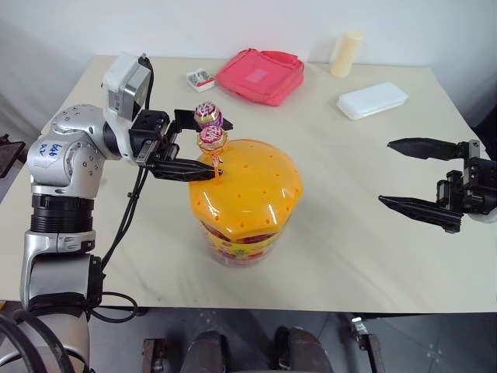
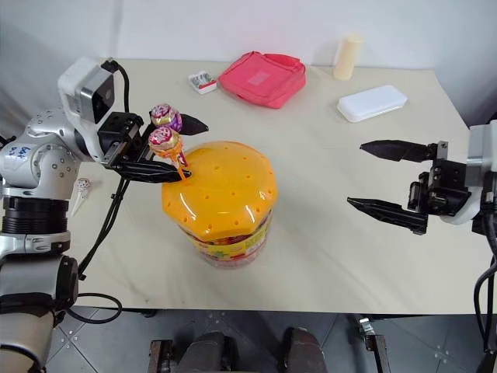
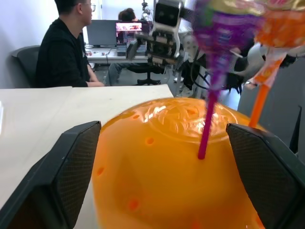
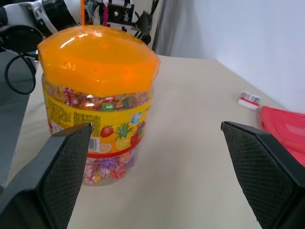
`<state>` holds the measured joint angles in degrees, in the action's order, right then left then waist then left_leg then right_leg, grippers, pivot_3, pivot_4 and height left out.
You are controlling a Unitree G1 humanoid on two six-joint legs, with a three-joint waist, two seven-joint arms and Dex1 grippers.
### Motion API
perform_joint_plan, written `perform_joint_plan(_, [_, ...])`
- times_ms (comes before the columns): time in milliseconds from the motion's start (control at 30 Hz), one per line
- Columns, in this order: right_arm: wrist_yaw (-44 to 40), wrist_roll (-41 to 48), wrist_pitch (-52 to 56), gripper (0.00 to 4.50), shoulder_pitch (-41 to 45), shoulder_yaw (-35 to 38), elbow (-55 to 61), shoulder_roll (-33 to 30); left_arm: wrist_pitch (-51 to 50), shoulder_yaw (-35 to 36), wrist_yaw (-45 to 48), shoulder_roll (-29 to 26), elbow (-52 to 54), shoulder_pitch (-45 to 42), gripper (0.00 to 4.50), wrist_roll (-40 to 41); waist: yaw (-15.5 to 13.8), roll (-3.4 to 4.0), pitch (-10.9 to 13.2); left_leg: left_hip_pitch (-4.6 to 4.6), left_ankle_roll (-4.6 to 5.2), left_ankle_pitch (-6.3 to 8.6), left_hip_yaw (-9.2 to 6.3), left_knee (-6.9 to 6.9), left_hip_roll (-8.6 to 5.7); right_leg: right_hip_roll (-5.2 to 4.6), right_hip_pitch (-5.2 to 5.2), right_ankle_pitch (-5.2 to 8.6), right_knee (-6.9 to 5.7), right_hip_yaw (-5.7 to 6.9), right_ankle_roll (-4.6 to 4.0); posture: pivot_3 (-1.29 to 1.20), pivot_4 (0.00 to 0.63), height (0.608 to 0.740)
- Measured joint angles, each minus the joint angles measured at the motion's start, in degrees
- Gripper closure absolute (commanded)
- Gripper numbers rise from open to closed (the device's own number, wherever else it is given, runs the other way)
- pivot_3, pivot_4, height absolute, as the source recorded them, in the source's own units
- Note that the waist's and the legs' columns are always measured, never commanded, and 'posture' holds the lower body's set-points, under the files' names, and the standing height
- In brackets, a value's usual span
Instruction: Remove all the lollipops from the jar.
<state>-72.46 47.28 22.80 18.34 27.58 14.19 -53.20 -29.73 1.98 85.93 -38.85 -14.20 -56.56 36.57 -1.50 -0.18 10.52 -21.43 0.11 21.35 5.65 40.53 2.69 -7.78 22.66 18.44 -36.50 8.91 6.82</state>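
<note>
Orange-lidded jar (image 1: 245, 194) holds two lollipops (image 1: 211, 138) upright in its lid. Left gripper (image 1: 203, 146) spreads wide around their sticks, gripping nothing; right gripper (image 1: 402, 174) hangs open, empty, well apart.

left gripper (image 1: 194, 145): upper left of frame, level, pointing right, black fingers spread wide | right gripper (image 1: 405, 176): right edge, level, pointing left, fingers spread, holding nothing
</note>
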Motion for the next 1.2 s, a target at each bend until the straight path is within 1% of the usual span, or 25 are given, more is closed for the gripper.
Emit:
perform_joint_plan(67, [0.82, 0.02, 0.05, 0.00, -0.65, 0.18, 0.66, 0.00, 0.76, -0.11, 0.01, 0.27, -0.61, -0.59, 0.66, -0.29, -0.11, 0.00, 0.00, -0.03, 0.03, 0.02, -0.03, 0.07, 0.00, -0.01, -0.03, 0.00, 0.00, 0.01, 0.00, 0.00, 0.150, 0.740])
perform_joint_plan(100, [1.23, 0.01, 0.07, 0.00, -1.18, 0.23, 0.96, 0.00, 1.19, -0.07, 0.01, 0.85, -1.16, -1.33, 0.96, -0.29, -0.20, 0.00, 0.00, -0.04, 0.05, 0.03, -0.05, 0.11, 0.00, -0.01, -0.04, 0.00, -0.01, 0.02, 0.00, 0.00, 0.150, 0.740])
perform_joint_plan(233, [2.42, -0.01, 0.08, 0.00, -1.95, 0.45, 1.18, 0.00, 1.97, 0.02, 0.03, 2.11, -2.33, -3.33, 2.25, -0.03, -0.06, 0.00, 0.00, -0.06, 0.05, 0.03, -0.06, 0.14, 0.00, -0.01, -0.04, 0.00, 0.00, 0.03, 0.01, 0.00, 0.150, 0.740])
perform_joint_plan(467, [3.18, -0.03, -0.19, 0.00, -2.92, 0.69, 1.19, 0.00, 1.36, 1.16, 0.02, 2.23, -2.36, -4.92, 4.46, 0.63, 0.00, 0.00, 0.00, -0.06, 0.05, 0.03, -0.07, 0.14, 0.00, 0.00, -0.05, 0.00, -0.01, 0.03, 0.01, 0.00, 0.150, 0.740])
perform_joint_plan(833, [3.45, -0.63, -0.36, 0.00, -1.79, 0.69, 1.04, -0.01, -0.17, 3.85, -0.97, 2.28, -1.88, -6.23, 4.46, 2.53, -0.01, 0.00, 0.00, -0.06, 0.05, 0.03, -0.09, 0.14, 0.00, 0.00, -0.05, 0.00, 0.00, 0.03, 0.01, 0.00, 0.150, 0.740])
perform_joint_plan(1200, [2.68, -1.80, -0.38, 0.00, 1.80, -0.76, -1.53, -0.04, -0.14, 6.60, -6.10, 1.72, 0.51, -5.68, 4.46, 2.52, 0.09, 0.00, 0.00, -0.05, 0.05, 0.03, -0.10, 0.14, 0.00, 0.00, -0.04, 0.00, 0.00, 0.03, 0.01, 0.00, 0.150, 0.740])
